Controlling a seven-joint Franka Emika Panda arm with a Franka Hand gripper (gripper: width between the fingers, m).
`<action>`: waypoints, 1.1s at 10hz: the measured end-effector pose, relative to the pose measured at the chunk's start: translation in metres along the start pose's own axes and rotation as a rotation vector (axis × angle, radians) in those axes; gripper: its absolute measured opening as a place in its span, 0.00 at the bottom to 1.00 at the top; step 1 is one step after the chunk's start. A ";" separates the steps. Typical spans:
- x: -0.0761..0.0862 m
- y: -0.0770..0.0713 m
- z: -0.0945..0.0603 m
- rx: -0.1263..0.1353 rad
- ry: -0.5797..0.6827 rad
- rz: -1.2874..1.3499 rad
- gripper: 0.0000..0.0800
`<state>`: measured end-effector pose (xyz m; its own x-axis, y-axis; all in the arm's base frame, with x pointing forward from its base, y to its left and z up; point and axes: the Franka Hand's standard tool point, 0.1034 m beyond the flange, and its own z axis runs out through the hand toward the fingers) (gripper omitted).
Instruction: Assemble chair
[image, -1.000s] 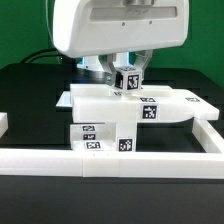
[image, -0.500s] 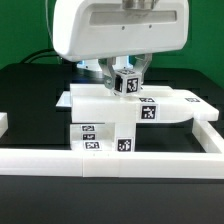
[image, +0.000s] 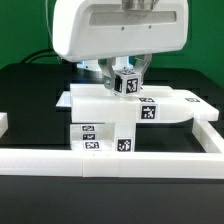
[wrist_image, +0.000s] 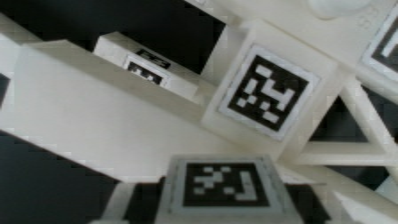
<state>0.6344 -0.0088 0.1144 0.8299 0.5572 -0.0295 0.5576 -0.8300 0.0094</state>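
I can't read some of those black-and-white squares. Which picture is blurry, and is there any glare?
Exterior view: evenly lit, squares on the slab fairly crisp, arm bright. Wrist view: the close cube is fuzzy, the part behind sharper, one corner washed out white.

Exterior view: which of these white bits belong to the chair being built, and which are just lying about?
Part of the job: small cube between the jaws; flat slab; tagged blocks under it.
Just lying about: border wall; black table.
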 end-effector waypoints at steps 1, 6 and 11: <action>-0.001 0.000 0.002 0.000 0.000 0.001 0.35; -0.002 0.001 0.002 -0.002 0.000 0.002 0.34; -0.002 0.001 0.002 -0.002 0.000 0.033 0.34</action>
<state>0.6335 -0.0101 0.1121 0.8479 0.5295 -0.0287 0.5299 -0.8479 0.0124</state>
